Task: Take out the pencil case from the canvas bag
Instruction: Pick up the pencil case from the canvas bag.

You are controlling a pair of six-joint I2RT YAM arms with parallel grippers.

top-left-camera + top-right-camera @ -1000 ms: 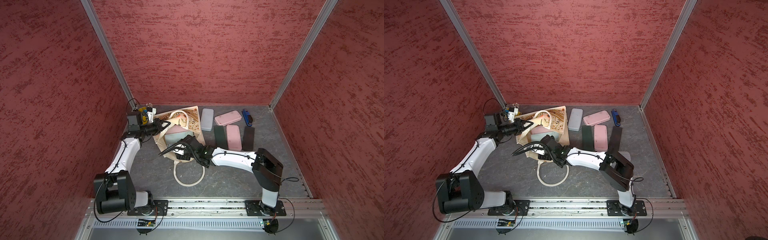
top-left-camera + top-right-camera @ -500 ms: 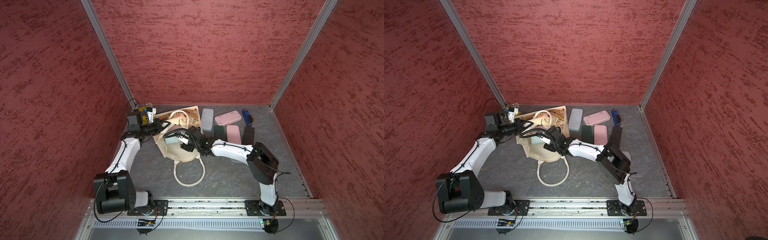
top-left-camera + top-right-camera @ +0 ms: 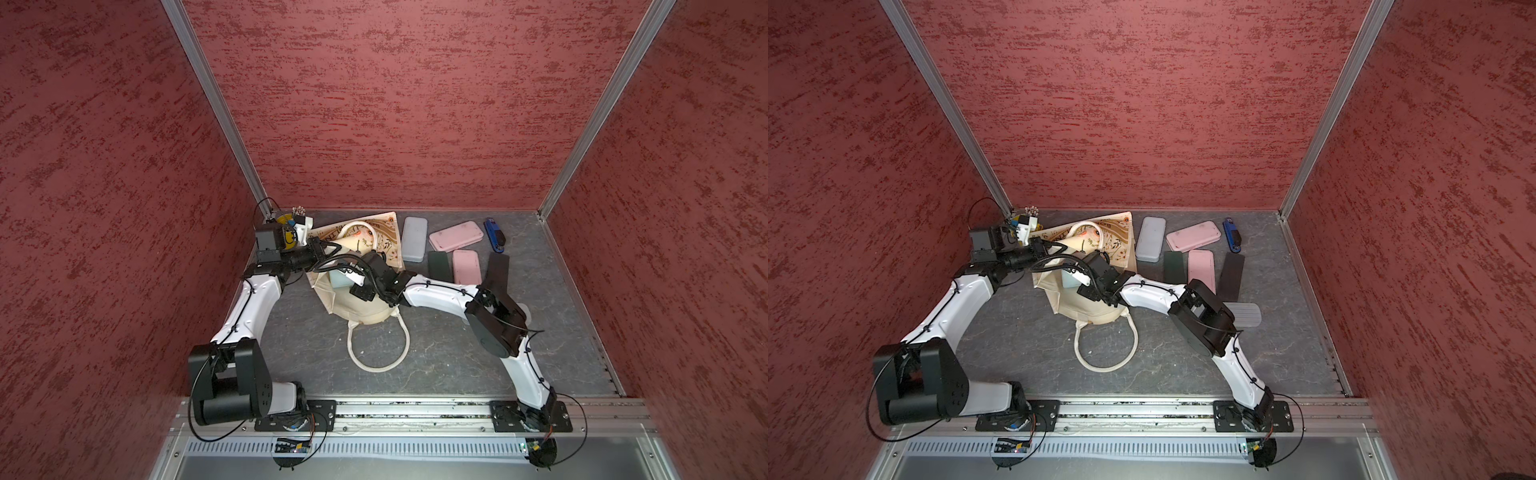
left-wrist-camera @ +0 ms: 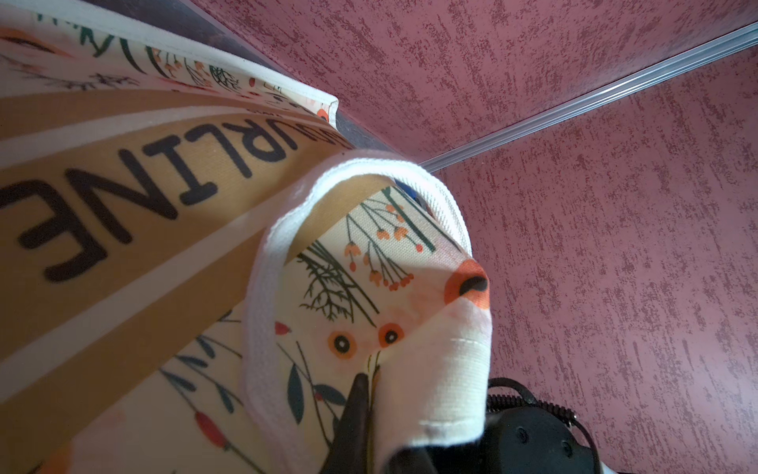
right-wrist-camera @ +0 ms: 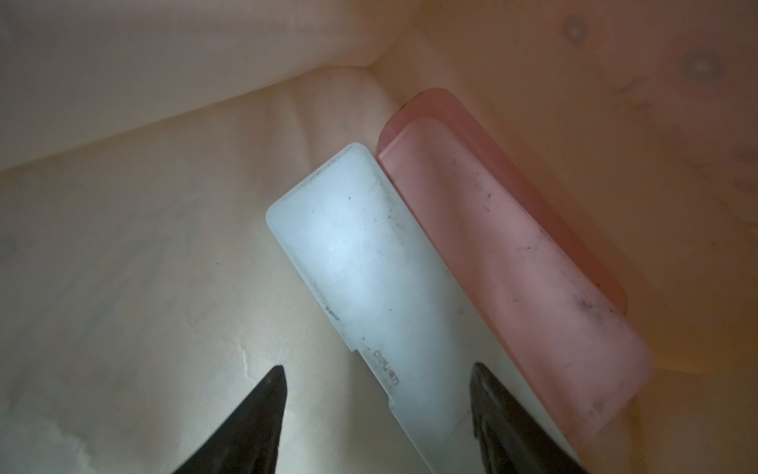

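Observation:
The canvas bag lies on its side at the back left, its floral face and tan lettered band turned up. My left gripper is shut on the bag's upper rim and holds the mouth lifted. My right gripper is inside the mouth, open. A pale blue pencil case lies under and between its jaws, not gripped. A pink pencil case lies against the blue one, deeper in the bag.
Right of the bag lie a grey case, two pink cases, a dark green one, a black one and a blue object. The bag's handle loop trails toward the front. A ribbed grey case lies under my right arm.
My right gripper has moved from the bag's front edge back into its mouth, over the pale blue case, and its jaws have spread a little. My left gripper has kept its hold.

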